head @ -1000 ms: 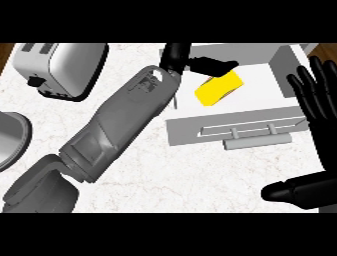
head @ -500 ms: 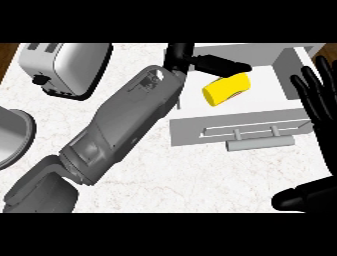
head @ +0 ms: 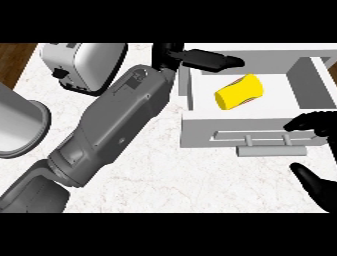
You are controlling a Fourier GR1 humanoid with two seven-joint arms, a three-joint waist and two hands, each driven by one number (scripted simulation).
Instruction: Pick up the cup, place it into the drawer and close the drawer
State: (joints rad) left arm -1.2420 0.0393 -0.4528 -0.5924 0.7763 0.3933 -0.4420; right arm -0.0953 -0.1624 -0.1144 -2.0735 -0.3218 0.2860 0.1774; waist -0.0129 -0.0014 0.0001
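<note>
At far left I see a tall grey metal cylinder (head: pixel 5 117) and, beyond it, a chrome toaster (head: pixel 82 65) — both out of my way. My left hand (head: pixel 197 59) reaches over the far left corner of the open white drawer (head: pixel 315 75), fingers straight and released, holding nothing. The yellow cup (head: pixel 239 92) lies on its side inside the drawer, apart from that hand, so I judge the placing done. At right, my right hand (head: pixel 330 150) is at the drawer front, fingers curled down beside the grey bar handle (head: pixel 254 136) — set, I think, to push it closed.
</note>
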